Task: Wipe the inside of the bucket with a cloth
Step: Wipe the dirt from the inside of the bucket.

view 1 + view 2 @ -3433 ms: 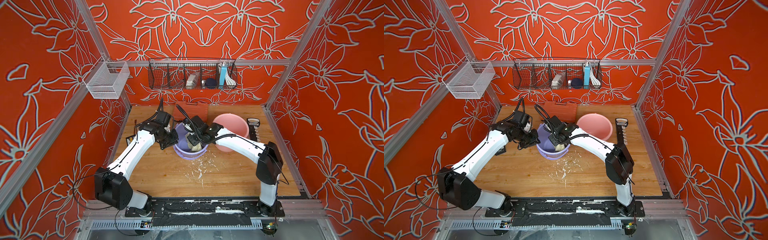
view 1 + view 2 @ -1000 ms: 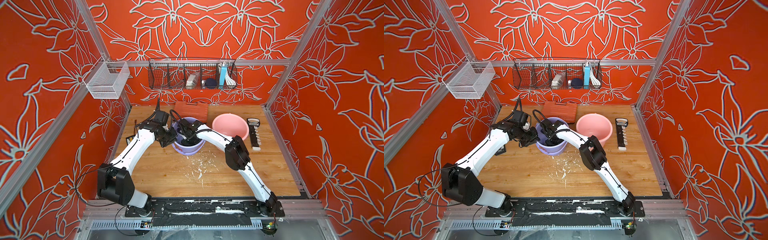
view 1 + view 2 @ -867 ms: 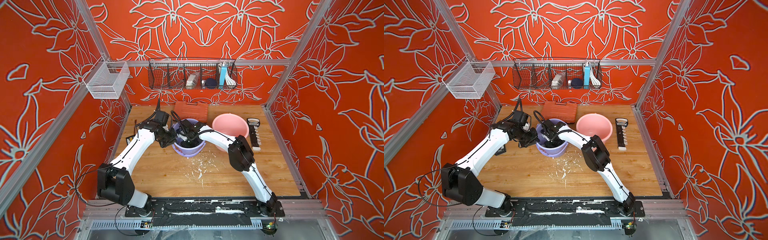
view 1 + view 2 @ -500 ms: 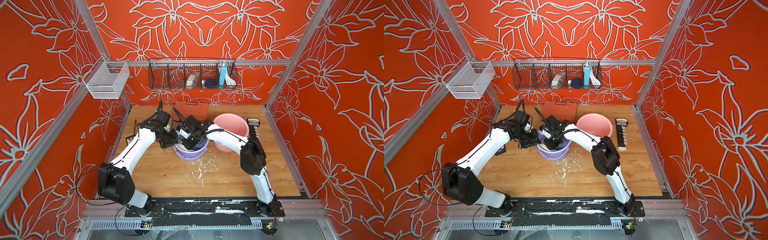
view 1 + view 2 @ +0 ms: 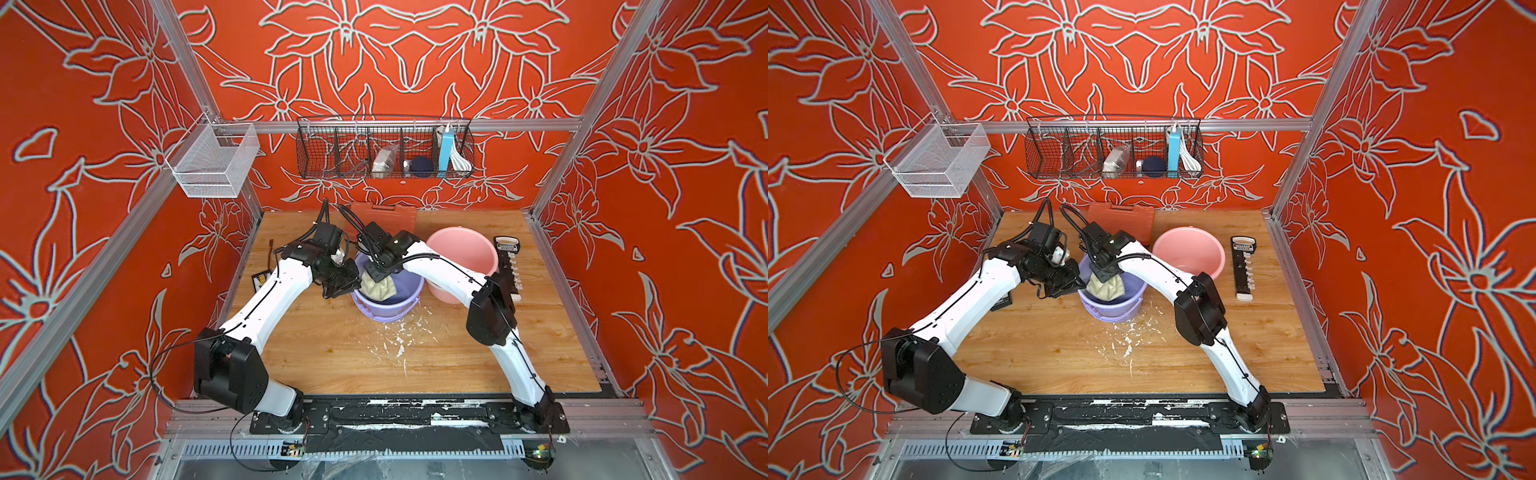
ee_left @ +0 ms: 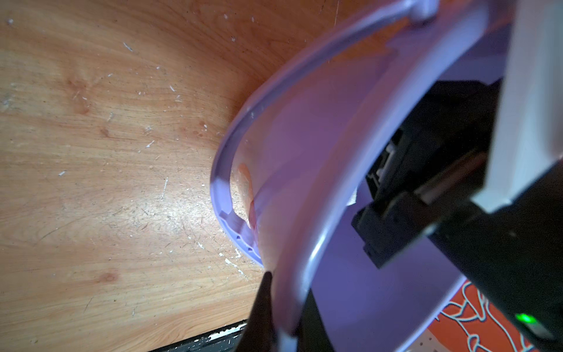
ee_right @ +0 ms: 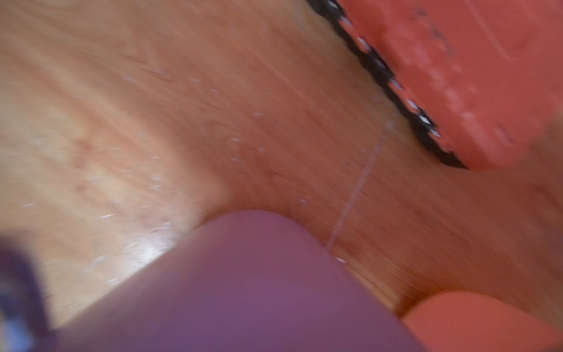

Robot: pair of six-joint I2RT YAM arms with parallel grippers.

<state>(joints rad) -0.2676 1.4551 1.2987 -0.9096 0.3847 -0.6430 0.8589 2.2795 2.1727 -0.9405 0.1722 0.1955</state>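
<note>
Pink bucket [image 5: 461,253] just right of my right gripper [image 5: 376,277]; orange case [image 5: 395,218] behind it; white crumbs [image 5: 399,338] on the wooden table [image 5: 332,361] nearer than it; black wire rack [image 5: 320,153] on the wall beyond.

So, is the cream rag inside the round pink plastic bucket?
No, the stained cream cloth hangs from the right gripper into the round purple plastic bucket.

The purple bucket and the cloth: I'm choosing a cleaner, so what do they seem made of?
The purple bucket looks like moulded plastic, smooth and semi-glossy: its rim shows a bright highlight and light glows through the wall. The cloth looks like soft matte fabric, limp and crumpled in folds; weave unclear.
</note>
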